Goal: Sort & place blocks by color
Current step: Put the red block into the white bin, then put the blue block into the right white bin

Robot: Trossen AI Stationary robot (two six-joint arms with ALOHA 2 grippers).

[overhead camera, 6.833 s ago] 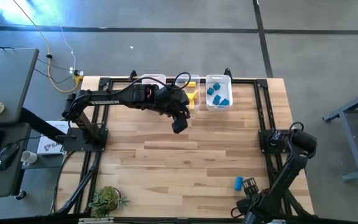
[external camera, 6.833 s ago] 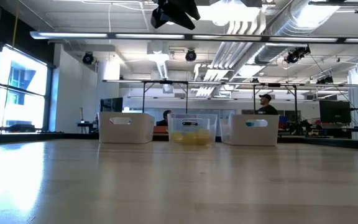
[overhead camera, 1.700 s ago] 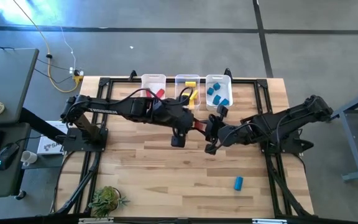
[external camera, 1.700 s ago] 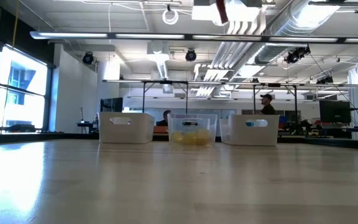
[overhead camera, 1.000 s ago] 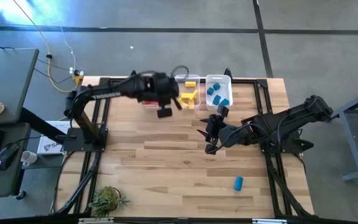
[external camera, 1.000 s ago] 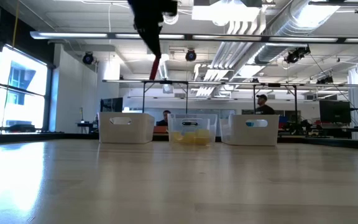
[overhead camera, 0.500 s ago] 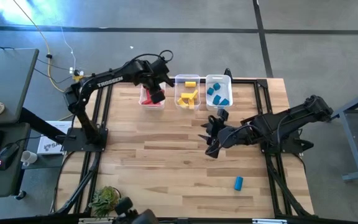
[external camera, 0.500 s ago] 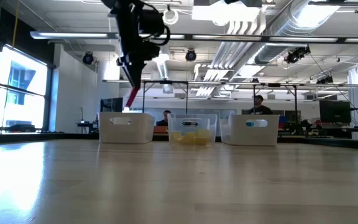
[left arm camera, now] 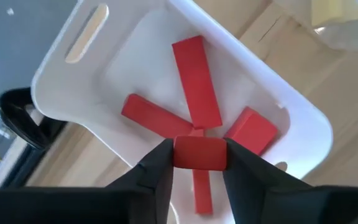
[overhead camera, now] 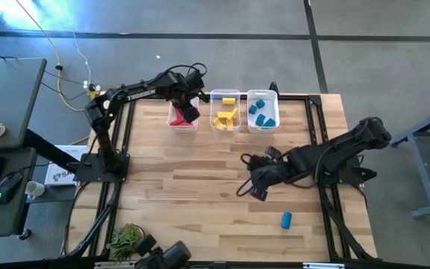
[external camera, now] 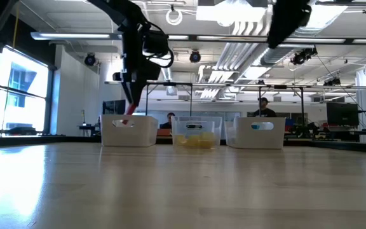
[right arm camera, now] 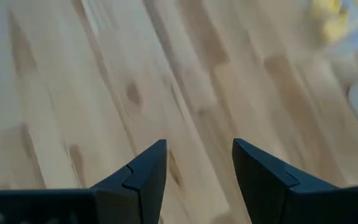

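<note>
Red bar (left arm camera: pixel 199 153) in left jaws — long axis downward, over bin (left arm camera: pixel 61 81)

From overhead we look straight down on the whole table (overhead camera: pixel 200 194) and both arms. From table-top height we look level across it toward the three bins (external camera: pixel 196 132) and the room behind. The left wrist camera sits close above the red-block bin (left arm camera: pixel 61 81), which the overhead view shares. The right wrist camera faces bare tabletop close up
</note>
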